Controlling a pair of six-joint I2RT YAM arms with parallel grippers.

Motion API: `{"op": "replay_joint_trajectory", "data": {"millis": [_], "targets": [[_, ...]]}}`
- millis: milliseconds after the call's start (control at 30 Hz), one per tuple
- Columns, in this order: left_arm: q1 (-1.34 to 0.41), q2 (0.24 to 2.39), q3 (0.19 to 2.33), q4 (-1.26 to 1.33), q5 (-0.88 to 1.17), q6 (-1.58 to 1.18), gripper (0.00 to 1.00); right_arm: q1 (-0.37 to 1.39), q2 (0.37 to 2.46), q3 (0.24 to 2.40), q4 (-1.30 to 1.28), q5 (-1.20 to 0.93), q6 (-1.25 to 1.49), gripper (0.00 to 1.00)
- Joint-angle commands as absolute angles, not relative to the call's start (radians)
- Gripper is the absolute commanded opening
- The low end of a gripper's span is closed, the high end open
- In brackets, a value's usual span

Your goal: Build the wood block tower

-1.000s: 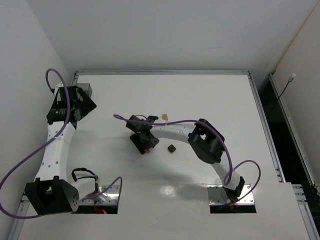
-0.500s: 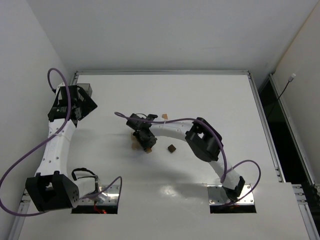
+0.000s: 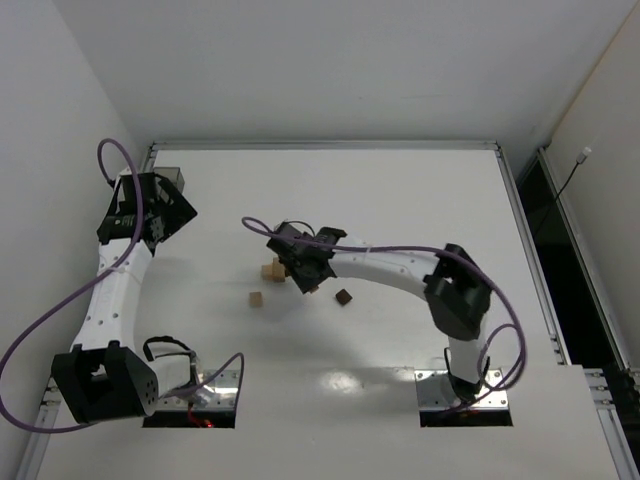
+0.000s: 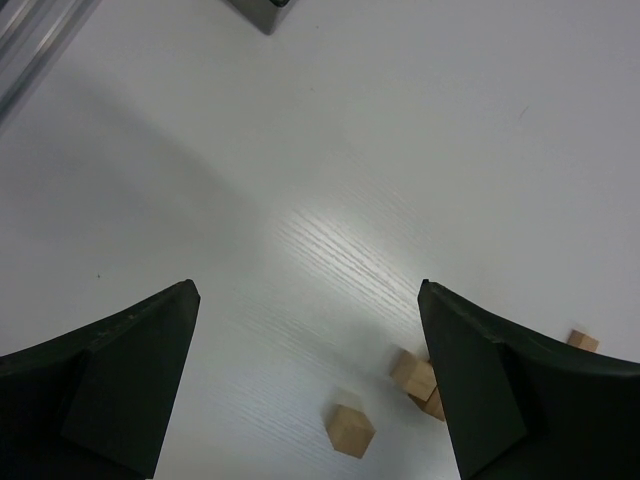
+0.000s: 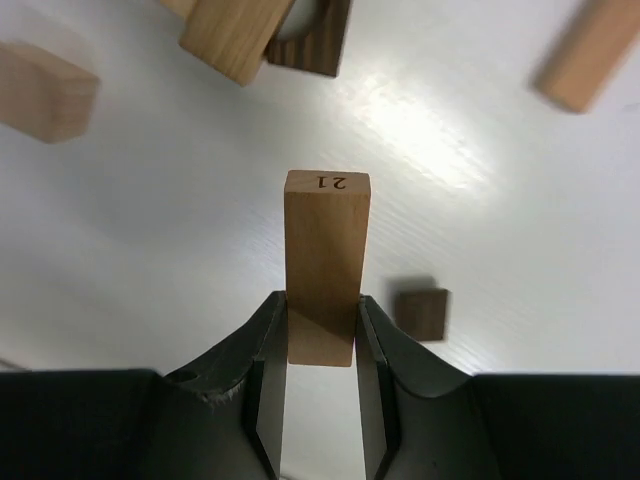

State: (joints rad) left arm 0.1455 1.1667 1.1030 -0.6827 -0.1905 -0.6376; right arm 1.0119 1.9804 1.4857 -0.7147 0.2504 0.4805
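No tower stands. A small heap of tan and dark blocks (image 3: 270, 268) lies mid-table; in the right wrist view it is a tan block (image 5: 235, 35) leaning on a dark block (image 5: 315, 40). My right gripper (image 3: 303, 272) hovers just right of the heap, shut on a tan bar marked "21" (image 5: 326, 265), which sticks out past the fingertips. A loose tan cube (image 3: 256, 298) lies front-left of the heap, and a dark cube (image 3: 343, 296) lies to the right. My left gripper (image 3: 165, 215) is open and empty at the far left, well away from the blocks (image 4: 350, 430).
A grey bin (image 3: 172, 178) sits in the back left corner behind the left gripper; its corner shows in the left wrist view (image 4: 255, 10). Another tan bar (image 5: 590, 50) lies beyond the dark cube (image 5: 421, 313). The table's metal rim (image 3: 320, 145) runs along the back.
My right gripper has shifted right and back off the heap, and its elbow has swung right. A tan cube now lies apart at the heap's front left. The left arm has barely moved.
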Motion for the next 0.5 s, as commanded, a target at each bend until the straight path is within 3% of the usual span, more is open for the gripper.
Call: {"op": "replay_joint_trajectory", "data": {"millis": [0, 100, 300, 467], "targets": [[0.158, 1.146, 1.088, -0.635, -0.163, -0.649, 0.9, 1.006, 1.781, 1.471, -0.66, 0.409, 0.427, 0.0], [0.158, 1.146, 1.088, -0.624, -0.153, -0.649, 0.9, 0.922, 1.738, 1.471, -0.638, 0.506, 0.388, 0.0], [0.149, 1.201, 1.108, -0.604, -0.153, -0.64, 0.9, 0.6, 1.856, 1.483, -0.696, 0.327, 0.459, 0.0], [0.138, 1.238, 1.167, -0.604, -0.163, -0.617, 0.94, 0.503, 1.946, 1.485, -0.686, 0.264, 0.448, 0.0]]}}
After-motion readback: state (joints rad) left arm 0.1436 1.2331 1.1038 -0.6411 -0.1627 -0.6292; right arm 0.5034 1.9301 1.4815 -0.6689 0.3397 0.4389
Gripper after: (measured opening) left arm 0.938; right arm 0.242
